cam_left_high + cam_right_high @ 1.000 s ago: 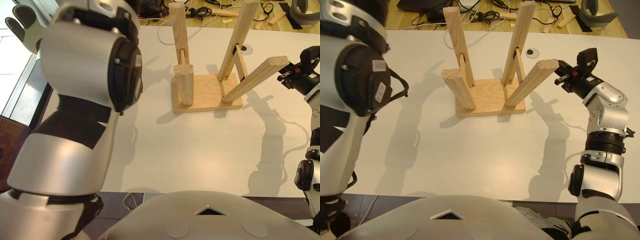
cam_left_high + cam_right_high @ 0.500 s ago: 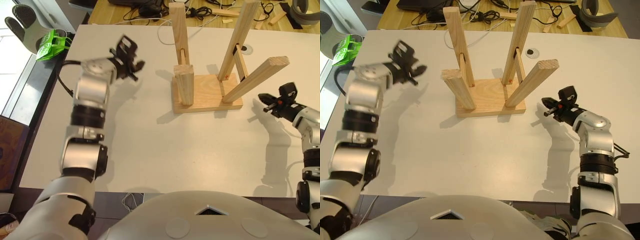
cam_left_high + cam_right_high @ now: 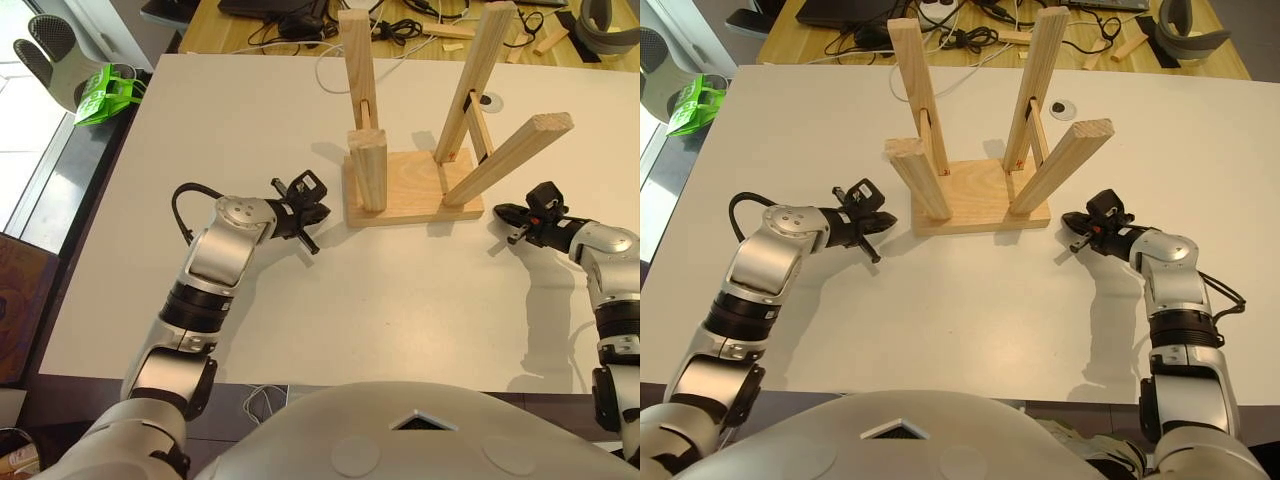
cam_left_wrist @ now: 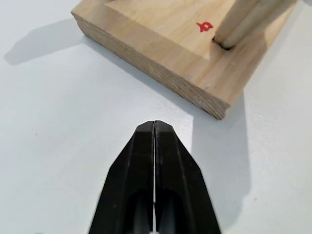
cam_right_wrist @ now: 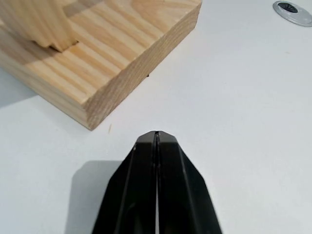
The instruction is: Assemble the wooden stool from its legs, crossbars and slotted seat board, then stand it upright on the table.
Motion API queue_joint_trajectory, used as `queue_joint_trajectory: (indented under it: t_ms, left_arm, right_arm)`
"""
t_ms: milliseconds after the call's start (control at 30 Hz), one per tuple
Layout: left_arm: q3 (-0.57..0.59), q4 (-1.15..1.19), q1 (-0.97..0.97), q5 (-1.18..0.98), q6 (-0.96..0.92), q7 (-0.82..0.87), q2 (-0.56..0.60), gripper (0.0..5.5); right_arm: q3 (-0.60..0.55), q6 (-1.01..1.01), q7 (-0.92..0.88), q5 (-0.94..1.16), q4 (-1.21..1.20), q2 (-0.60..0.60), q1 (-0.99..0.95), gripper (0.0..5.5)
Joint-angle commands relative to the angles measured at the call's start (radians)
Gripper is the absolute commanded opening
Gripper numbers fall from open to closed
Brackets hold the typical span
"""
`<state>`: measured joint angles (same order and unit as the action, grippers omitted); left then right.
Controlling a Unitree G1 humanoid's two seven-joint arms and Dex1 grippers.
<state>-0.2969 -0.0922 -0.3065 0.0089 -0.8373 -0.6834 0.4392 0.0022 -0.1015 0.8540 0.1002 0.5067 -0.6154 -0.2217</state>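
Wooden stool (image 3: 368,175) rests upside down on the white table (image 3: 400,300), with its seat board (image 3: 415,190) lying flat and its four legs (image 3: 358,60) pointing upward and splayed outward. The left gripper (image 4: 154,124) has its two fingers pressed together and holds nothing. The board's side edge lies just ahead of their tips, near but apart, with bare table between. Beyond that edge, a leg enters its slot in the board beside a red mark (image 4: 205,26). The right gripper (image 5: 156,134) likewise has its fingers flat against each other and empty. A corner of the seat board lies just ahead of them, not touching. Farther beyond the right fingers, a round grommet (image 5: 292,9) sits in the tabletop.
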Motion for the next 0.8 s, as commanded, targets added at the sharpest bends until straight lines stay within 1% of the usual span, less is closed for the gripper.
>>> queue_joint_trajectory:
  t_ms: [33,300,400,633,800]
  left_arm:
    - [-0.008,-0.016,0.018,-0.022,-0.019,0.015,-0.024,0.01]
    - [-0.027,-0.069,0.044,-0.073,-0.061,0.017,-0.040,0.01]
    - [-0.022,-0.063,0.043,-0.079,-0.054,0.044,-0.062,0.01]
    - [-0.041,-0.049,0.041,-0.065,-0.025,0.086,-0.060,0.01]
    - [-0.038,-0.088,0.062,-0.114,-0.042,0.068,-0.082,0.01]
  right_arm:
    - [0.016,-0.028,0.046,0.007,-0.028,-0.010,-0.003,0.00]
    - [0.010,-0.101,0.093,0.049,-0.085,-0.004,-0.002,0.00]
    - [0.011,-0.122,0.100,0.056,-0.111,-0.002,0.010,0.00]
    - [0.008,-0.144,0.113,0.062,-0.128,-0.002,0.018,0.00]
    - [0.011,-0.217,0.190,0.129,-0.207,-0.007,0.042,0.00]
